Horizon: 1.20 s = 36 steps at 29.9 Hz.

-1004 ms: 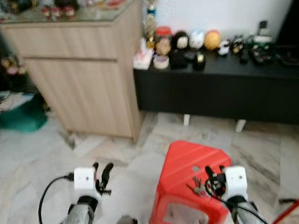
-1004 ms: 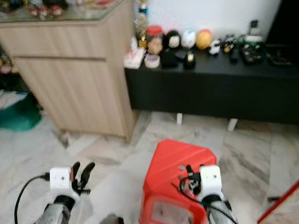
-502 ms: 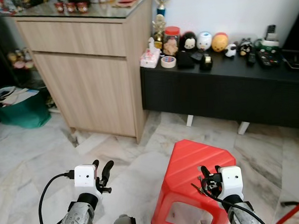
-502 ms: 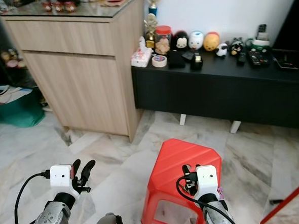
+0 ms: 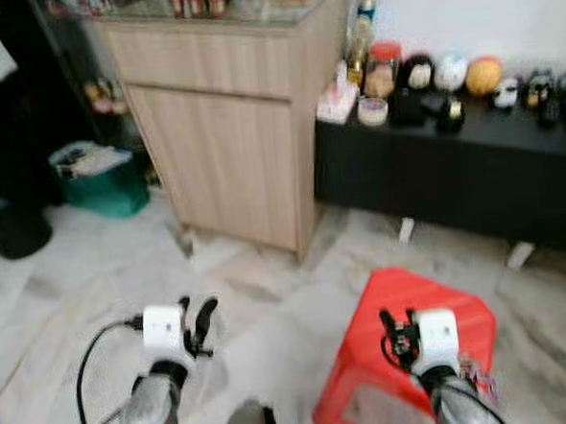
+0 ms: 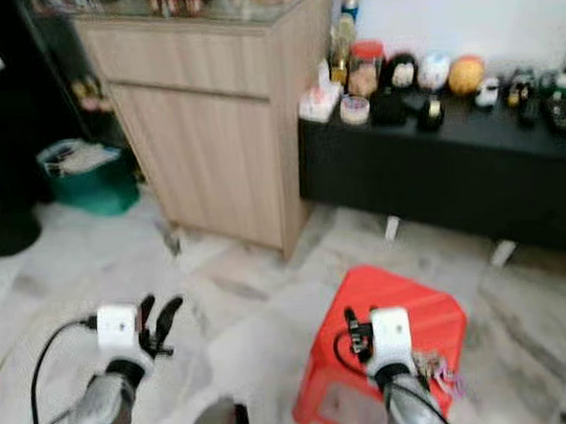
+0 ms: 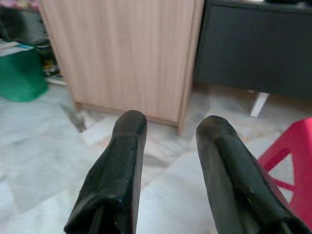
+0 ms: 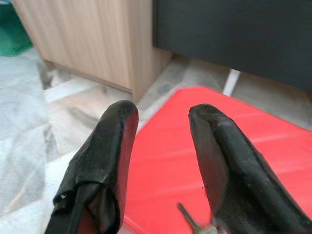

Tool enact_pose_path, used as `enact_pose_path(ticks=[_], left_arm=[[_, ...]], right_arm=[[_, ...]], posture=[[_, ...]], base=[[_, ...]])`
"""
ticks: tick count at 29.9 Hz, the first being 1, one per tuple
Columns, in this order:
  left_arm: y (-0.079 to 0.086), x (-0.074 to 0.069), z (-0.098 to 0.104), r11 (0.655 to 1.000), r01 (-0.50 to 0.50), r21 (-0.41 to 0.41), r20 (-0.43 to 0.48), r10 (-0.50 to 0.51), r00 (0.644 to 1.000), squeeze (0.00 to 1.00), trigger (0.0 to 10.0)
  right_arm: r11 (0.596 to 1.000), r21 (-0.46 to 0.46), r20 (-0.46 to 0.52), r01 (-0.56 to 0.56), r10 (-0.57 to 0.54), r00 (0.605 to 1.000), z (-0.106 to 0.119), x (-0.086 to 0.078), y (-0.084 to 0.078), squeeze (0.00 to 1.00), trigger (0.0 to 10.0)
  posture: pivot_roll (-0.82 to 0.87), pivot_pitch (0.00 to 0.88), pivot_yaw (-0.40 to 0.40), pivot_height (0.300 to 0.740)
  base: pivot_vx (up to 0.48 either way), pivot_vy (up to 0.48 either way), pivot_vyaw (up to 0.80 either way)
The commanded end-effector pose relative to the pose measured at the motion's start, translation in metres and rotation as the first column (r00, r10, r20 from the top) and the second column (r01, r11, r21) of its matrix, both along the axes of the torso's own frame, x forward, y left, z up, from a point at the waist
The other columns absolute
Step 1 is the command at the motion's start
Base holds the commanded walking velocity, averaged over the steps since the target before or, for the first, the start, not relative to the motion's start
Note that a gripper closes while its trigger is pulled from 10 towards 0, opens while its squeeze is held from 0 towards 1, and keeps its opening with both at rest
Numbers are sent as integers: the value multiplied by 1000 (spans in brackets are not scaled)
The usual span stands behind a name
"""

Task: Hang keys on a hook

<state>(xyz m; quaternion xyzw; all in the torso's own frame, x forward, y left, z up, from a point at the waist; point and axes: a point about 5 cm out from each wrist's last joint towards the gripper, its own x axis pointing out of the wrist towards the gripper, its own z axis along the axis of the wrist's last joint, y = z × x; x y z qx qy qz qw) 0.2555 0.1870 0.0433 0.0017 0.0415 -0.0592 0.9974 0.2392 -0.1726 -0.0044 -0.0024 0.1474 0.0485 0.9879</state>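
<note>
Head views, both blurred: no brand, label or writing legible anywhere; a red stool (image 5: 433,304) stands on the marble floor (image 5: 85,282) before a black low cabinet (image 5: 453,163) carrying a row of small figurines (image 6: 418,69) too soft to identify; a wooden cabinet (image 5: 239,128) stands at the robot's left of it, its top cut off by the frame edge; a green bin (image 5: 98,180) sits beside that, contents indistinct; the left gripper (image 5: 198,323) is held over bare floor, fingers apart; the right gripper (image 6: 353,331) is above the stool's seat, finger spacing not readable here; the keys (image 6: 435,366) lie on the stool seat just beside the right arm, partly hidden by it, reduced to a smear. Left wrist view: fingers (image 7: 117,175) spread, nothing between them; wooden cabinet and stool edge beyond. Right wrist view: fingers (image 8: 105,156) spread and empty above the red seat; a thin metal piece of the keys (image 8: 192,223) shows at the frame edge, cut off.
</note>
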Motion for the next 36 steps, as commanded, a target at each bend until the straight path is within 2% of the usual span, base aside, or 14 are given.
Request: enact_pose_path(ticks=[1, 14, 36], left_arm=[[1, 1, -1, 1000, 11, 19, -14, -11, 1000, 0, 10000], [-1, 1, -1, 1000, 22, 15, -16, -22, 1000, 0, 10000], [-3, 2, -1, 999, 36, 15, -14, -35, 999, 0, 10000]], right_arm=[[1000, 8, -7, 6, -6, 1000, -2, -2, 0, 0, 10000], [999, 14, -17, 32, -32, 999, -4, -1, -1, 0, 10000], [1000, 16, -15, 26, -26, 1000, -5, -1, 1, 0, 10000]], posture=[[33, 35, -21, 650], [33, 36, -21, 650], [31, 40, -17, 650]], base=[[0, 0, 0], [0, 0, 0], [273, 0, 0]])
